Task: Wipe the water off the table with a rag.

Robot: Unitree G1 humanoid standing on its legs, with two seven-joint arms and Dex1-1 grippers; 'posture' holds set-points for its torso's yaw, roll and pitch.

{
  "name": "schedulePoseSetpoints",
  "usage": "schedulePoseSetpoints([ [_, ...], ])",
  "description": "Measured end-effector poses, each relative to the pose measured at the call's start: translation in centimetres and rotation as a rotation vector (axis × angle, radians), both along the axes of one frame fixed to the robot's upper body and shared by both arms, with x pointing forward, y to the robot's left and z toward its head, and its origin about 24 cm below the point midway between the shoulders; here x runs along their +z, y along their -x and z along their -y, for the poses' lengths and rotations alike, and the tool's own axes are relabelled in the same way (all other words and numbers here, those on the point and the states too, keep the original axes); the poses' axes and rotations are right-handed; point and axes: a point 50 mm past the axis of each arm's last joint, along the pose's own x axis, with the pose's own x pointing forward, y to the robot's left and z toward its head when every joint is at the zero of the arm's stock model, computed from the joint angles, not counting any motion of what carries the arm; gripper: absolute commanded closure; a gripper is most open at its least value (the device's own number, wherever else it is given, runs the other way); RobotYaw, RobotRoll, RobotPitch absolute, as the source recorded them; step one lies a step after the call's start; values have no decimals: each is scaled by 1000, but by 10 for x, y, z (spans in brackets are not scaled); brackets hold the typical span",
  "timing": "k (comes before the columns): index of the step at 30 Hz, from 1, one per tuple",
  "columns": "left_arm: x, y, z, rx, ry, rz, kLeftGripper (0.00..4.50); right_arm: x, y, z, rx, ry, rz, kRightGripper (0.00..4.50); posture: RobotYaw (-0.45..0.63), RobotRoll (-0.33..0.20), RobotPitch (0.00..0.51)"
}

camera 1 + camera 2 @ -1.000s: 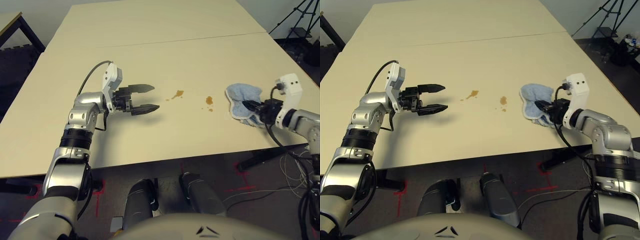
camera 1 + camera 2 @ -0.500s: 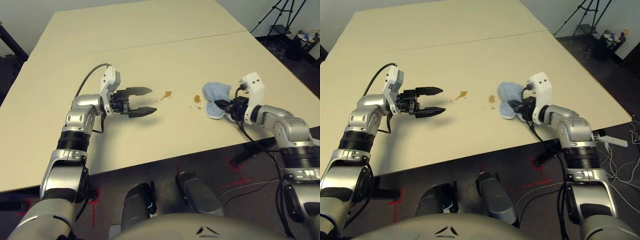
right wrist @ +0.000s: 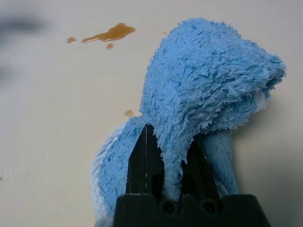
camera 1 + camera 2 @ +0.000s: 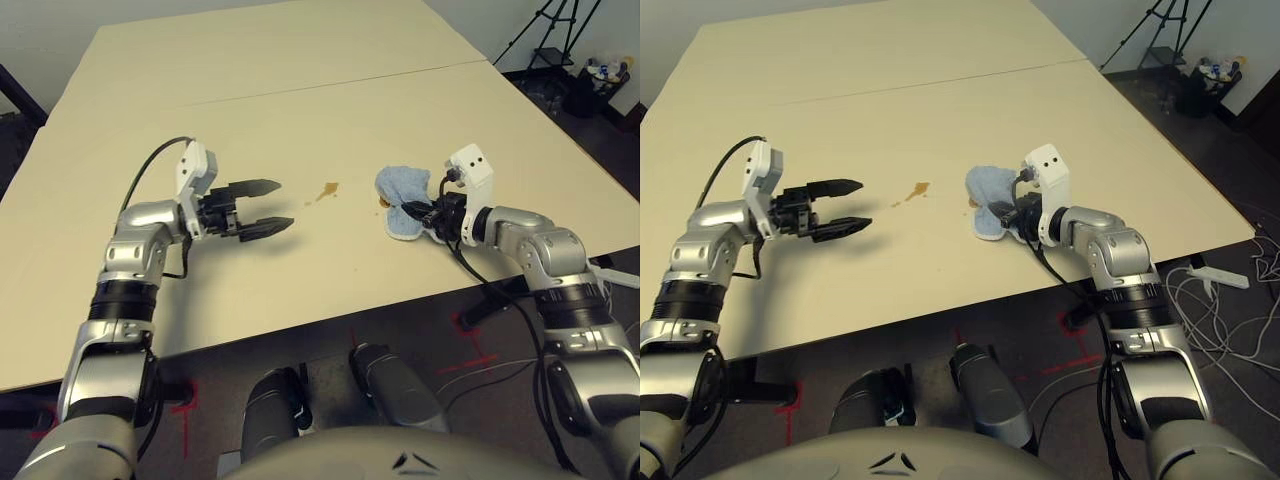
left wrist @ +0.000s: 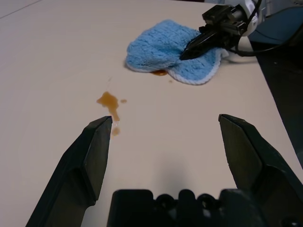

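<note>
Rag [image 4: 402,196], clamped in right gripper [image 4: 420,213], overlaps 1 water splotch [image 5: 159,72]; left gripper [image 4: 262,207], fingers apart, faces the other splotch [image 5: 109,100].

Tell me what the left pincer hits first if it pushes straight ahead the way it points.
The left pincer, open, points across the table toward the rag. Its line crosses the nearer amber splotch first, a flat stain, so the rag is probably the first solid thing, though depth is uncertain.
</note>
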Motion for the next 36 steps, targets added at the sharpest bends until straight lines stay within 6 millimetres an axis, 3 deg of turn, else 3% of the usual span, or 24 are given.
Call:
schedulePoseSetpoints([
  [5,2,6,-2,28,5,11,0,-1,1,-16,73,-12,-8,4491,-235,0,155],
  [14,3,12,-6,65,14,13,0,-1,0,-22,102,-29,-12,4491,-209,0,159],
  [19,4,15,-6,68,5,15,0,6,-12,-9,61,-18,5,4491,-207,0,161],
  [27,0,17,-9,90,8,1,0,22,-36,41,-163,13,64,4491,-203,0,161],
  [32,0,17,-10,98,9,3,0,29,-42,43,-178,6,79,4491,-197,0,161],
  [36,0,18,-12,109,10,2,0,25,-43,31,-153,-15,72,4491,-191,0,162],
])
